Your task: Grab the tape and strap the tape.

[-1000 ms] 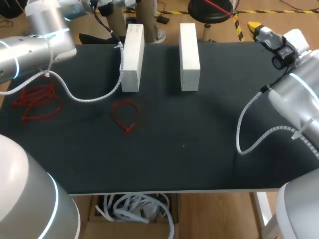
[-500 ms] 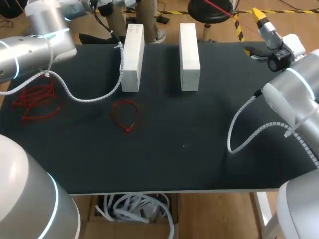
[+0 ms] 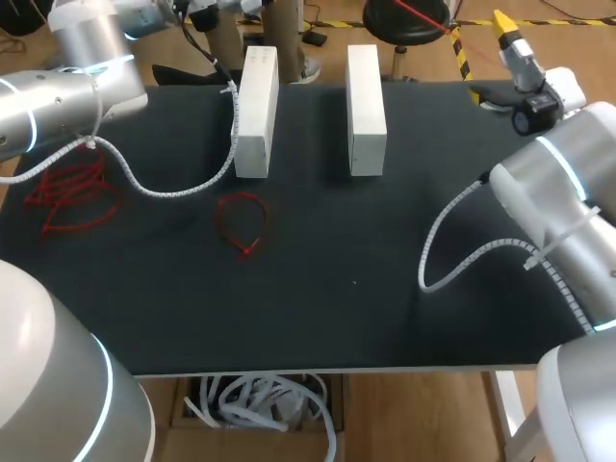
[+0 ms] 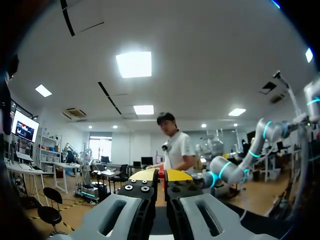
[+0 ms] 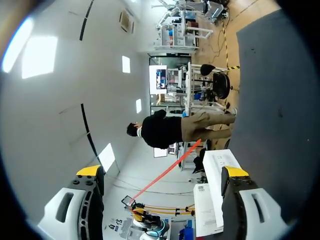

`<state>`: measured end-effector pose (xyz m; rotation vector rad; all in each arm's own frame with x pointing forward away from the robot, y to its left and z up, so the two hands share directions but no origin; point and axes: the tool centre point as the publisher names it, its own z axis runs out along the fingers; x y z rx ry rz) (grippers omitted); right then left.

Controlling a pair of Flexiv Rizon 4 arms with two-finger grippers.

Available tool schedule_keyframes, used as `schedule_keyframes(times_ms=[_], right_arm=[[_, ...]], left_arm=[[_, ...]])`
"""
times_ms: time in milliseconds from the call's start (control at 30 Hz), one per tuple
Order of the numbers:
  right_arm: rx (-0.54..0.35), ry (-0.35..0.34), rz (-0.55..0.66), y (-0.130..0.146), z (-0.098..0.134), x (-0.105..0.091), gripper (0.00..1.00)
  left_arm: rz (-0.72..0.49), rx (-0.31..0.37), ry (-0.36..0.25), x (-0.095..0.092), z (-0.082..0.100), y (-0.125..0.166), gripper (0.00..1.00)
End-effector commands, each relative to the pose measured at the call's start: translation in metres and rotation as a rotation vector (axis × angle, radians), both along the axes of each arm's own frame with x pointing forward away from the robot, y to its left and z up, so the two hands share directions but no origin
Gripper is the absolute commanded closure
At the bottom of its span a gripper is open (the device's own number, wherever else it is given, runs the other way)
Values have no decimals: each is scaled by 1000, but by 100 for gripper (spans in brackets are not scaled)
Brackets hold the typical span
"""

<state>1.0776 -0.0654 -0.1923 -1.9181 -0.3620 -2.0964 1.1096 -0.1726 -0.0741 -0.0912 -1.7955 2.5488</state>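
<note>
Left gripper: your left gripper [image 4: 161,176] points up and away from the table. Its two yellow-tipped fingers are drawn close together, clenched on a thin red strip [image 4: 161,181] that stands between them.
Right gripper: your right gripper [image 5: 162,172] is released, its fingers spread wide with nothing between them. From the head view it sits at the far right corner of the table, tilted up and outward.
Task's thing: the thin red strip held in your left gripper. A looped red zip tie [image 3: 241,223] lies flat on the black table [image 3: 385,289], on the near side of the left white block [image 3: 255,111] and not touching it. It is well apart from both of your grippers.
Spare ties: a pile of red zip ties [image 3: 69,197] lies near the table's left edge, under your left arm [image 3: 58,96].
Blocks: the left white block and the right white block [image 3: 366,108] lie side by side at the far edge with a gap between them. From your right wrist you see both just beside one finger.
Right arm: your right arm [image 3: 558,192] comes in along the table's right side, and its white coiled cable hangs over the black surface.
</note>
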Motion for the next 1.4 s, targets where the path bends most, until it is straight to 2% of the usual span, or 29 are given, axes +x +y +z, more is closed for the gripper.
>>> schedule_keyframes(times_ms=[33, 267, 300, 333, 400, 467, 800, 1000, 1033, 1067, 1100, 1200, 1267, 1400], right_arm=[[28, 3, -259, 10, 4, 9, 0], [37, 14, -221, 22, 20, 2, 0], [16, 7, -211, 21, 21, 2, 0], [18, 29, -214, 21, 21, 0, 0], [-19, 28, -197, 20, 21, -2, 0], [-11, 42, -201, 18, 18, -4, 0], [-40, -8, -214, 3, 22, 6, 0], [-45, -10, -203, 4, 22, 11, 0], [-48, -12, -198, 5, 22, 11, 2], [-48, -11, -197, 5, 22, 12, 36], [-48, -11, -193, 5, 22, 12, 51], [-50, -9, -186, 6, 22, 12, 49], [-50, -5, -181, 7, 21, 12, 42], [-54, -5, -176, 7, 21, 12, 38]], left_arm=[[3, 2, 1, -1, 1, 0, 100], [3, 2, 1, -1, 1, 0, 100], [3, 2, 1, -1, 1, 0, 100], [3, 2, 1, -1, 1, 0, 100], [3, 2, 1, -1, 1, 0, 100], [3, 2, 1, -1, 1, 0, 100], [3, 2, 1, -1, 1, 0, 100], [3, 2, 1, -1, 1, 0, 100], [3, 2, 1, -1, 1, 0, 100], [3, 2, 1, -1, 1, 0, 100], [3, 2, 1, -1, 1, 0, 100], [3, 2, 1, -1, 1, 0, 100], [3, 2, 1, -1, 1, 0, 100], [3, 2, 1, -1, 1, 0, 100]])
